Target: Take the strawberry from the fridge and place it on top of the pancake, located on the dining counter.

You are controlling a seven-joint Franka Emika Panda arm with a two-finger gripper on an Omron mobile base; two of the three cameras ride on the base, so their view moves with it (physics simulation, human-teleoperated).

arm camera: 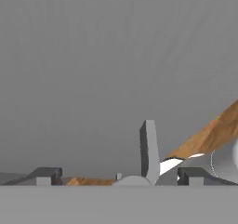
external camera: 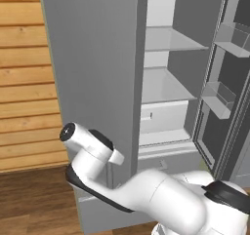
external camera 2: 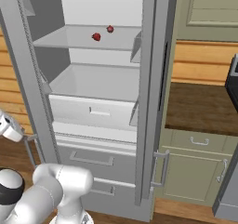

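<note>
The fridge (external camera 2: 100,111) stands open, showing pale shelves and a white drawer. On its upper shelf lies a small red strawberry (external camera 2: 96,36), with a second small red fruit (external camera 2: 110,29) just behind it. My gripper (arm camera: 117,174) is open, low and to the left of the fridge opening, facing the plain grey face of the fridge door (external camera: 93,83). A grey upright bar (arm camera: 148,153) stands between my spread fingertips without touching either. The hand (external camera: 116,157) sits at the door's edge, far below the strawberry. The pancake and the dining counter are out of view.
A brown wooden counter (external camera 2: 200,107) on green cabinets (external camera 2: 195,172) adjoins the fridge on the right. The other door, with clear bins (external camera: 219,97), is swung out. Below are two fridge drawers (external camera 2: 93,160). A wood-plank wall (external camera: 24,83) and wooden floor lie to the left.
</note>
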